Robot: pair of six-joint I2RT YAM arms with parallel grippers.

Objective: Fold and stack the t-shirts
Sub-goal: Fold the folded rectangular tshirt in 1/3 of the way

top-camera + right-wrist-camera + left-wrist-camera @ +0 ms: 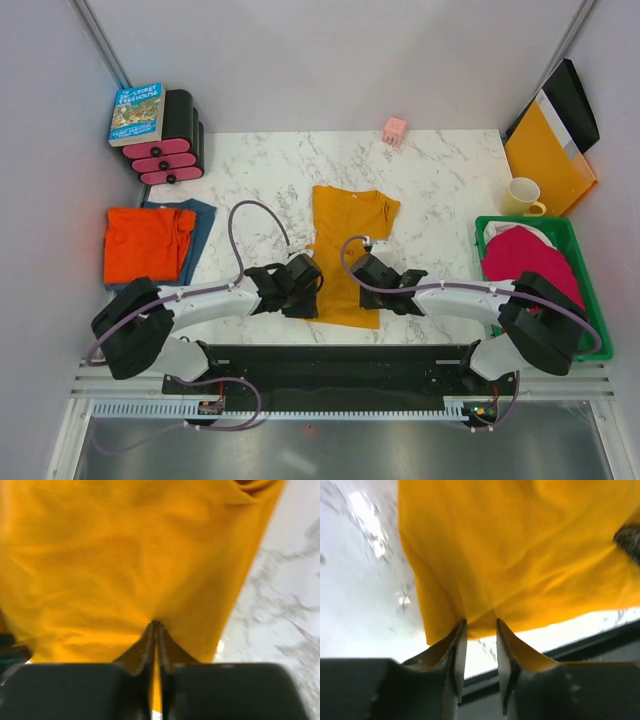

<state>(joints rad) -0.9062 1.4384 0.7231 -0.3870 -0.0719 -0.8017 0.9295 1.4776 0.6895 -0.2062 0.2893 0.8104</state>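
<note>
The mustard-yellow t-shirt [350, 250] lies lengthwise in the middle of the marble table, neck to the far side. My left gripper [312, 285] is at its near left hem. In the left wrist view the jaws [480, 625] stand apart, with the hem [520, 555] at their tips. My right gripper [362, 272] is at the near right hem and is shut and empty over the fabric [125, 555], fingertips together [156, 625]. A folded red-orange shirt [145, 243] lies on a dusty blue shirt [203, 232] at the left. A magenta-pink shirt [530, 260] sits in the basket.
A green basket [590, 290] stands at the right edge. A cream mug [522, 197] and a yellow-orange envelope folder [545, 160] are at the back right. A book [137, 112] lies on pink-and-black blocks [165, 150] at the back left. A small pink object [395, 130] is at the back.
</note>
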